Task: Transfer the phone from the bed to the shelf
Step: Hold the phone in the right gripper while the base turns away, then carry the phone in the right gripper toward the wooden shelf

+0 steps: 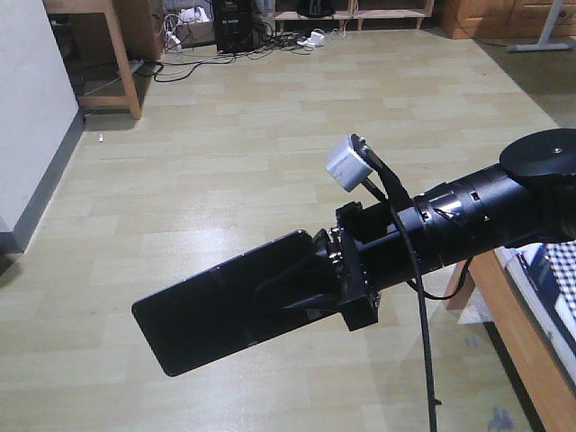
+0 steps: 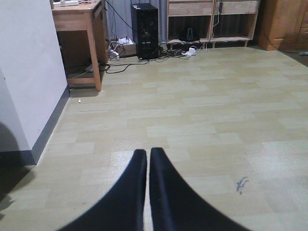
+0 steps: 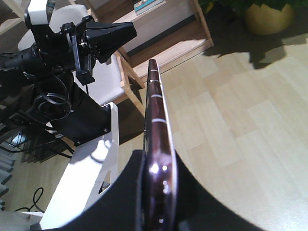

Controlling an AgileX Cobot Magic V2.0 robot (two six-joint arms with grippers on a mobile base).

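While pale plank flooring fills most of the exterior view, the bed shows only as a sliver at the lower right edge: black-and-white checked fabric above a wooden side rail. The phone hangs in the air over the floor, left of the bed and clear of it.

In the right wrist view the shelf of thick pale boards crosses the upper middle, with a yellow pot at the upper right. The phone's far tip points up toward the boards without touching them.

An orange-brown desk stands at the upper left of the left wrist view beside a white wall. A black computer tower sits on the floor just right of it among loose cables.

The right arm, a black tube, comes in from the right edge of the exterior view toward the centre. The right gripper is clenched on the phone, pinching one end so the glossy black slab juts toward the lower left, tilted slightly down. Seen edge-on from the right wrist, its pinkish-metal rim runs straight up between the two black fingers.

The left gripper is clenched on nothing. Its fingers lie side by side with only a hairline gap, at the bottom centre of its own view. A small white camera block sits atop the right wrist.
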